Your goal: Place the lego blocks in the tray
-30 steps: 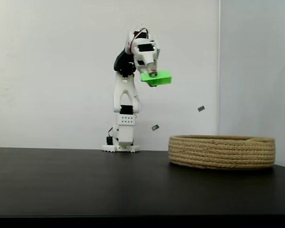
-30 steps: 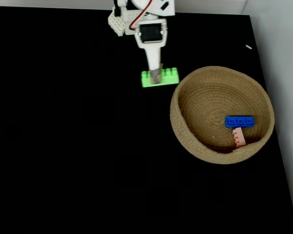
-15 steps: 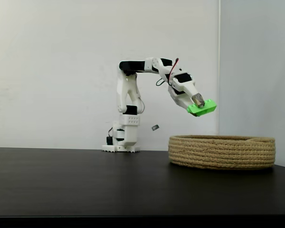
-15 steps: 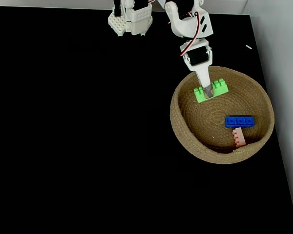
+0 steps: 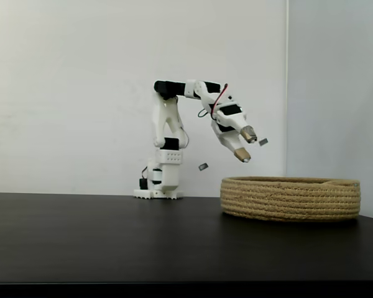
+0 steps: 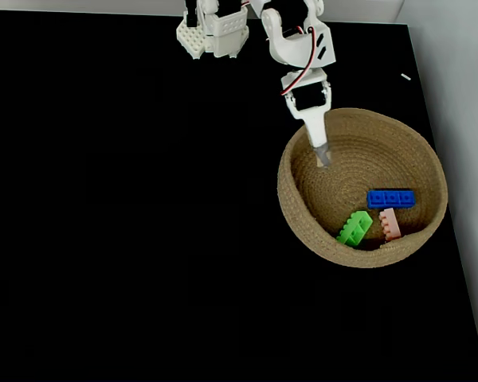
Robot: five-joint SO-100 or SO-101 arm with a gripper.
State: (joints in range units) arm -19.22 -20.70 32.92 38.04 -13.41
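Black tabletop (image 6: 127,239); coiled tan tray (image 6: 299,219) holds green (image 6: 354,228), blue (image 6: 390,199), pink (image 6: 389,224) bricks.

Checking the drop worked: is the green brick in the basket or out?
In. The green brick lies inside the basket beside the pink brick; the gripper hangs open above.

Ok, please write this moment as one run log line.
gripper: open, above tray | green brick, blue brick, pink brick: in tray | table: dark
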